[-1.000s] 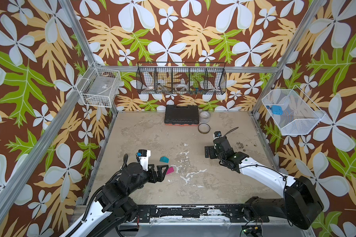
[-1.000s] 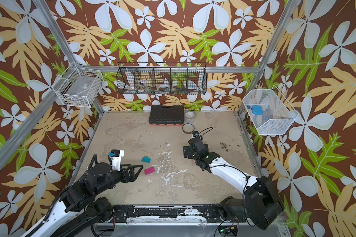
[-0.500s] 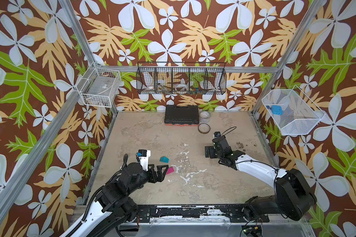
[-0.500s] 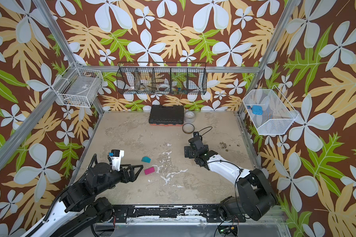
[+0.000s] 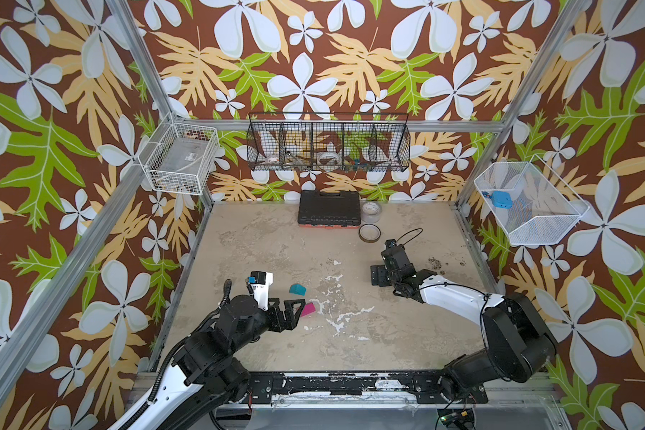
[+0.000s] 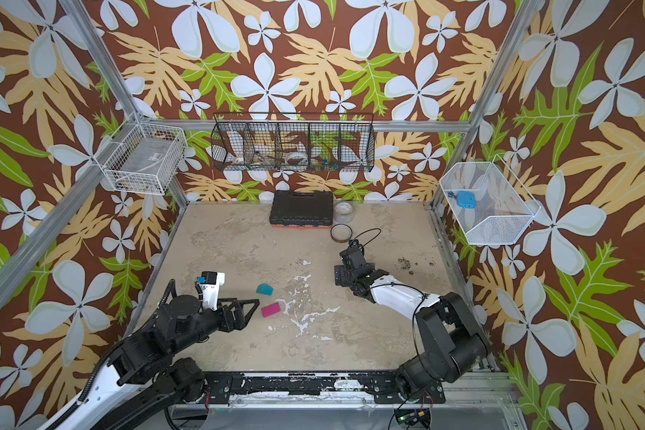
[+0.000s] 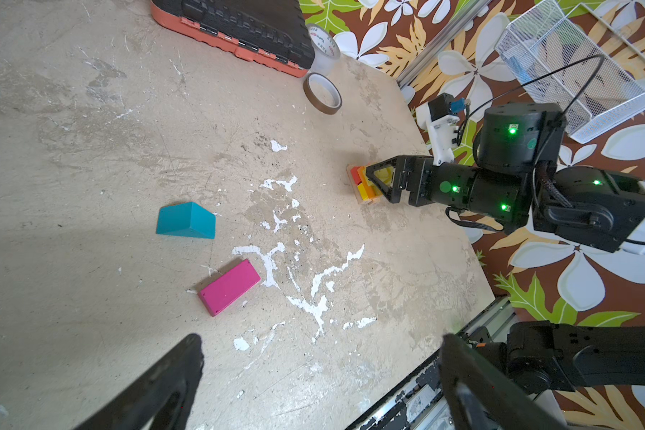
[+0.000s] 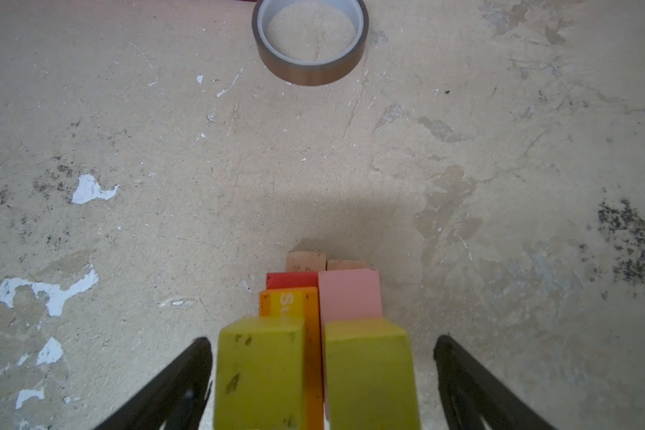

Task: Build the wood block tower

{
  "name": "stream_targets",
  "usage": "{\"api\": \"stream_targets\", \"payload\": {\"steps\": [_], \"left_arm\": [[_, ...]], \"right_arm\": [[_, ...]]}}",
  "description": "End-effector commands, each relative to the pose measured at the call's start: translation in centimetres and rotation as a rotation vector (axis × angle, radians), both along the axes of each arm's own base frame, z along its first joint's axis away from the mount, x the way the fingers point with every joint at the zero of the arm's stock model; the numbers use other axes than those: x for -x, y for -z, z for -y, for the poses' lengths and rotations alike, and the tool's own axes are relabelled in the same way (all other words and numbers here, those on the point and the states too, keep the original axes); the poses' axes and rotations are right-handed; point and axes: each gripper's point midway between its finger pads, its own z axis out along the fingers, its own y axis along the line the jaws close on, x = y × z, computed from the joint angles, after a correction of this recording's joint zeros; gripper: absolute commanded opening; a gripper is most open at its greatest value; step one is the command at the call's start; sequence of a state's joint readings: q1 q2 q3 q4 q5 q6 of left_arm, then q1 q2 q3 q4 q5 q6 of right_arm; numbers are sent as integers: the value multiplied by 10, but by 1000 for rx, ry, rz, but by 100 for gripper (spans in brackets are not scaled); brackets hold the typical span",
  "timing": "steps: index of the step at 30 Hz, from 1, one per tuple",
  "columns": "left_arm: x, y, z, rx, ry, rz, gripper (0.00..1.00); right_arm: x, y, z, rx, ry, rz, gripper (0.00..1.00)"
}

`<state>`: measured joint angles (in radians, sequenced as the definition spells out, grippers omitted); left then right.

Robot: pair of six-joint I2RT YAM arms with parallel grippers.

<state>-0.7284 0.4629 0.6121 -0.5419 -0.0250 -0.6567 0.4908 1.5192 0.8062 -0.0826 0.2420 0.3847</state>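
Note:
The wood block tower (image 7: 364, 191) is a low stack on the right of the table: two yellow-green cubes (image 8: 261, 372) side by side on top, then orange (image 8: 289, 303), red (image 8: 291, 280) and pink (image 8: 349, 294) blocks, and tan planks (image 8: 306, 262) at the bottom. My right gripper (image 8: 323, 357) straddles the cubes, open, with a gap at each finger; in both top views it (image 5: 378, 275) hides the stack. A teal roof-shaped block (image 5: 297, 289) and a magenta block (image 5: 308, 309) lie loose at left centre. My left gripper (image 5: 295, 312) is open and empty beside the magenta block (image 7: 229, 286).
A black case (image 5: 328, 210) lies at the back wall with a clear tape roll (image 5: 371, 212) beside it. A brown tape roll (image 5: 369, 232) lies just beyond the right gripper. Wire baskets (image 5: 328, 147) hang on the walls above the table.
The right arm's elbow has swung inward while its gripper stayed over the stack. The left arm and the loose blocks have not moved.

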Motion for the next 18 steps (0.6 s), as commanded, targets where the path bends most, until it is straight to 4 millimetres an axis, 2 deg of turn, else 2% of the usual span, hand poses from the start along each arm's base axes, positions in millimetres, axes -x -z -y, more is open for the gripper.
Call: {"api": "stream_targets", "payload": {"steps": [1,18], "left_arm": [[-2,-6,2,20,2,21,100],[-2,-6,2,23,0,22,100]], "right_arm": [[-5,-3,-3,-8,-5,15,90],[-6,3,1,9,8,-1,70]]}}
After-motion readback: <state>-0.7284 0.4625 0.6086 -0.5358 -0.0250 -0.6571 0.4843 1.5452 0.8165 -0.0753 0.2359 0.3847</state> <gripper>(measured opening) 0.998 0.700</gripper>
